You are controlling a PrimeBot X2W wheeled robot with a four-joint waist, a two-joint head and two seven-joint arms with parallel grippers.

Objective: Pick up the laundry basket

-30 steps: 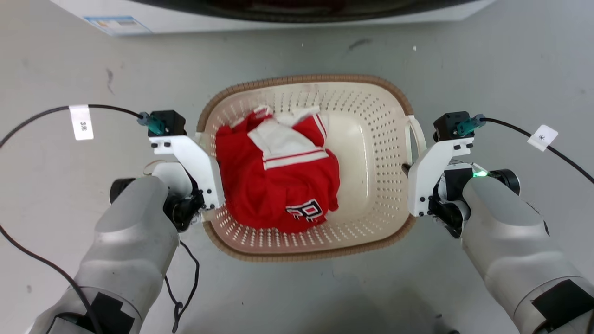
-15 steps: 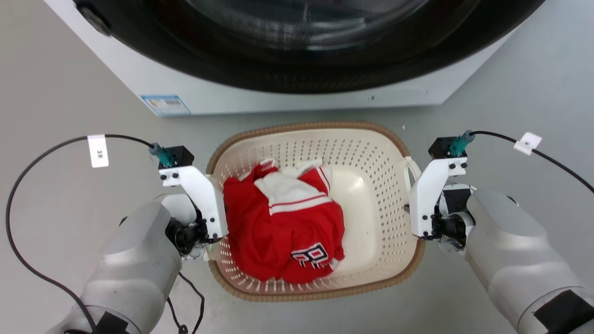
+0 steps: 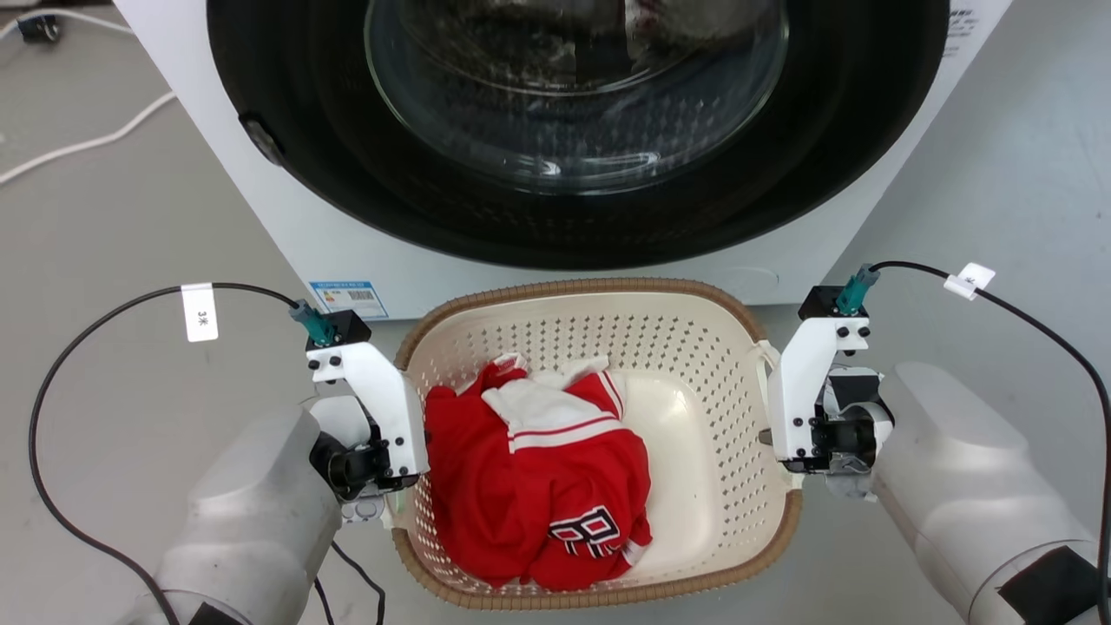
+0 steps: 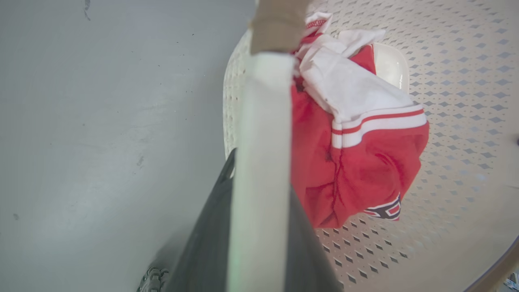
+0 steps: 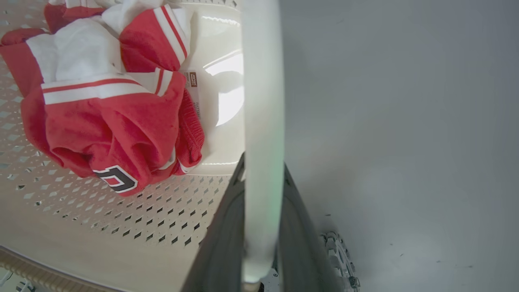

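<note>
The laundry basket [image 4: 446, 61] handle [image 4: 261, 142] is a close blur; the washing machine [image 3: 286, 234] label [image 3: 347, 299] is too small to read

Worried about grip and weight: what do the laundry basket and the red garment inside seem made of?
The laundry basket: apparently moulded plastic, cream, slightly glossy, going by its even punched holes and shiny floor; the brown rim looks woven, probably moulded too. The red garment: soft matt fabric, likely knit, crumpled in folds, white striped trim.

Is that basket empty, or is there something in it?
Not empty. A crumpled red and white garment lies in the laundry basket, covering much of its floor; the rest is bare.
</note>
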